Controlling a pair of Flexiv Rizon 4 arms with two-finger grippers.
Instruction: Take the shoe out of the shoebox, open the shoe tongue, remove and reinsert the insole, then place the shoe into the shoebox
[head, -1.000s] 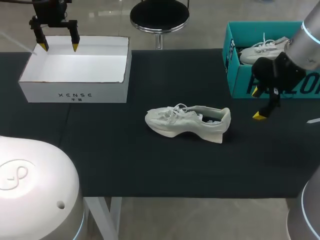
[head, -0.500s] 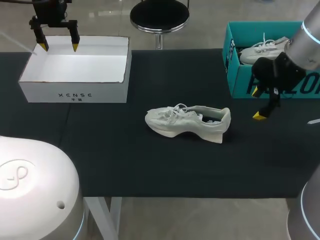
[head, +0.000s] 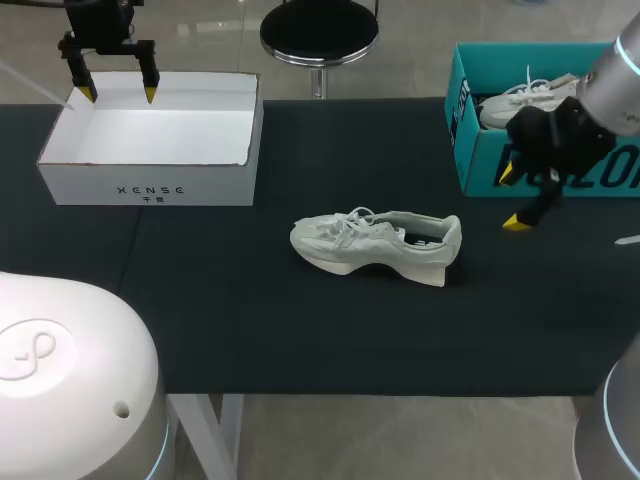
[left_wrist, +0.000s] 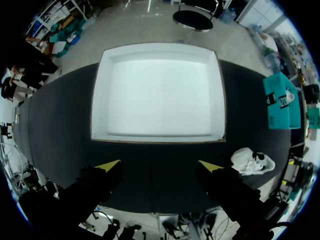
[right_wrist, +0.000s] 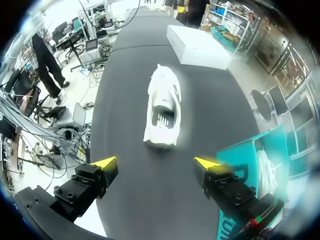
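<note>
Black table (head: 250, 320) has the white shoe (head: 378, 245) upright mid-table, outside the white shoebox (head: 150, 185), with the right gripper (head: 510, 198) wide open near its heel and the left gripper (head: 119, 94) wide open over the shoebox edge: I'd pin the heel and lift the tongue by its tip, clear of the laces.
</note>
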